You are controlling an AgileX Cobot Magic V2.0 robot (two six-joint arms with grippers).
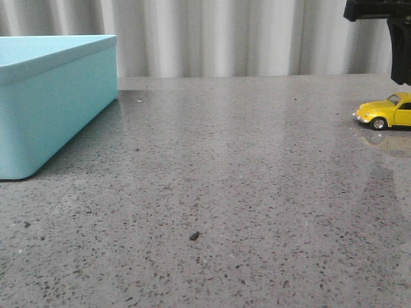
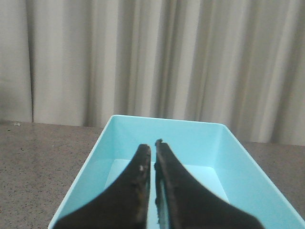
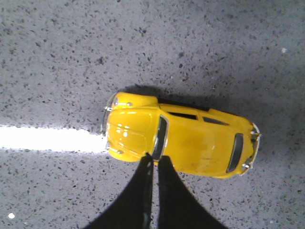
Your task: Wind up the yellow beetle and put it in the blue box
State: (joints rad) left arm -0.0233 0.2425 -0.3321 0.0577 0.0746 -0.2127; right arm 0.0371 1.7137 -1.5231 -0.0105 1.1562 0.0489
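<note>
From the front, the yellow beetle [image 1: 387, 111] is sitting on the grey table [image 1: 212, 186], just below the right gripper's dark body, well apart from the blue box [image 1: 51, 96]. The left gripper [image 2: 153, 152] is hovering clenched over the box's open interior [image 2: 200, 143]. The right gripper [image 3: 153, 162] is hanging clenched and empty above the beetle's roof edge [image 3: 181, 138].

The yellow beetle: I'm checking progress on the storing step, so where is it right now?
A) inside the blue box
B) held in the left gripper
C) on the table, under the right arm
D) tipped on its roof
C: the yellow beetle stands on its wheels on the table, far from the blue box, with the right gripper shut above it.
</note>
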